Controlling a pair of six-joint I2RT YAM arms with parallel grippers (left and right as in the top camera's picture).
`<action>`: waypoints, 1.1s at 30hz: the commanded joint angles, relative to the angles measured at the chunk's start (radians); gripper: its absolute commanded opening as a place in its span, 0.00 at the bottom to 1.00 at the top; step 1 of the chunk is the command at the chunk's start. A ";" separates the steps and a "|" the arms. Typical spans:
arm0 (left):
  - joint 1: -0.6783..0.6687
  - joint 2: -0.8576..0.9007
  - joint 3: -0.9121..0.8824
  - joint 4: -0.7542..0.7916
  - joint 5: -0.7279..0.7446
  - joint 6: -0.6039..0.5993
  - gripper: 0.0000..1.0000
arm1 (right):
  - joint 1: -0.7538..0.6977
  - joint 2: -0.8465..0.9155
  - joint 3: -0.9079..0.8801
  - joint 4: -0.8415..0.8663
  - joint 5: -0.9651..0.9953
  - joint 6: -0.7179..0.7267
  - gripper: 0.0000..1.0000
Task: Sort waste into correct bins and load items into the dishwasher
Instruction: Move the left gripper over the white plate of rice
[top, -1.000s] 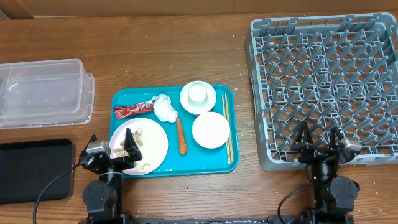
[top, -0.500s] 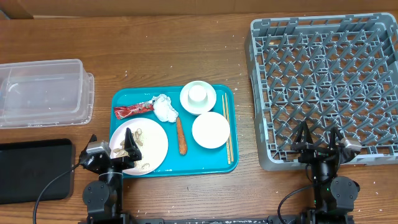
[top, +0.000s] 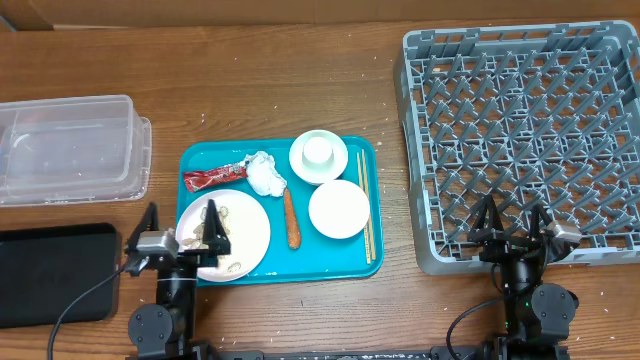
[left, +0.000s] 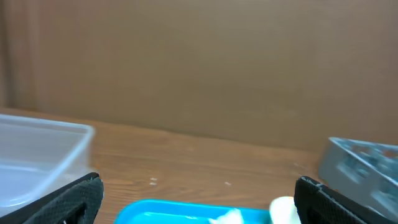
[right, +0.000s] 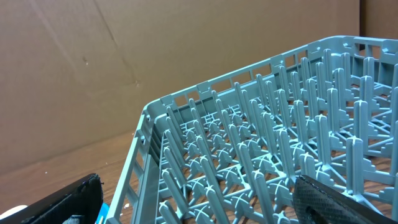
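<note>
A strip of bare table (top: 270, 90) across the upper middle lies open. The teal tray (top: 220, 155) fills the centre, the dish rack (top: 520, 120) walls the right and the clear tub (top: 70, 150) the left.

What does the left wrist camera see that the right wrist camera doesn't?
Only the left wrist view shows the clear tub. Only the right wrist view shows the upright pegs inside the grey rack. Both share the rack itself, just a corner in the left wrist view, plus the wooden table and the brown cardboard wall.
</note>
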 joint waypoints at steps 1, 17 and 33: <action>0.005 -0.011 0.005 -0.004 0.123 -0.042 1.00 | -0.006 -0.010 -0.010 0.006 0.010 -0.006 1.00; 0.004 0.387 0.444 -0.276 0.051 0.008 1.00 | -0.006 -0.010 -0.010 0.006 0.010 -0.006 1.00; 0.000 0.901 0.855 -0.486 0.498 0.072 1.00 | -0.006 -0.010 -0.010 0.006 0.010 -0.006 1.00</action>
